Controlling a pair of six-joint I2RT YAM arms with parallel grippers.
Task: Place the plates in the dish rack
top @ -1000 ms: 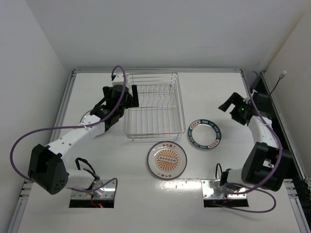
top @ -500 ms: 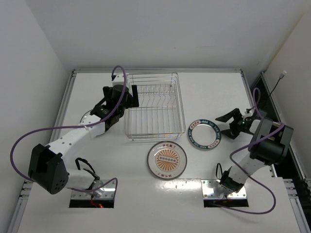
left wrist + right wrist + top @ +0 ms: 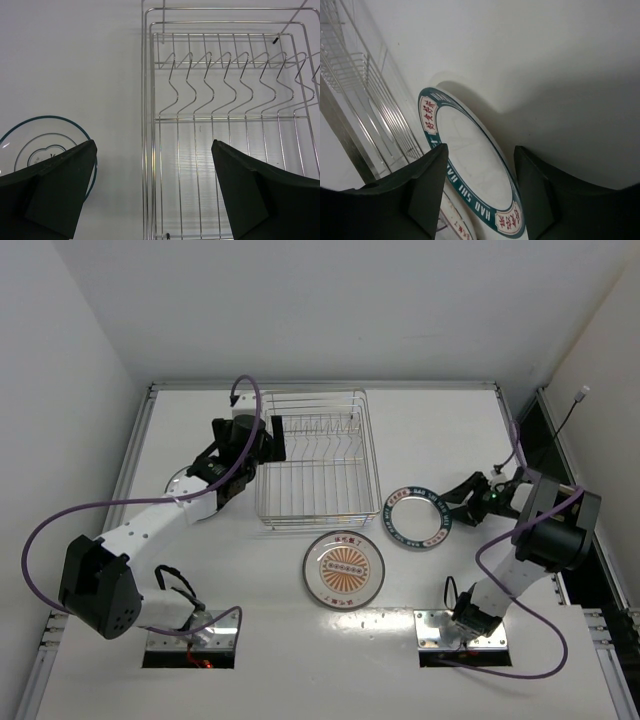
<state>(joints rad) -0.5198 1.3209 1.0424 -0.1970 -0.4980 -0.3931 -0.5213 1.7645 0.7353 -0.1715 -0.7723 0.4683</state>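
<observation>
The white surface (image 3: 450, 430) carries everything, and the dish rack (image 3: 372, 455) stands toward its far middle, between the two arms so either could reach it; no plate stands between its tines. Both plates lie flat on the surface outside it. The teal-rimmed plate (image 3: 419, 517) is just off the rack's near right corner, and the orange-centred plate (image 3: 344, 568) is in front of the rack, near the teal one but apart from it. A clear teal-edged dish (image 3: 180, 480) sits left of the rack, partly under the left arm. The right pincer (image 3: 462, 502) is low at the teal-rimmed plate's right edge. In the wrist view its fingers (image 3: 427, 192) are half closed with the plate (image 3: 470, 165) lying between them, and it holds nothing. This looks like lining up to catch the rim, though I cannot tell whether it touches yet. The left pincer (image 3: 277, 438) hovers over the rack's left rim (image 3: 146, 125), jaws wide and empty, probably waiting or ready to steady the rack.
</observation>
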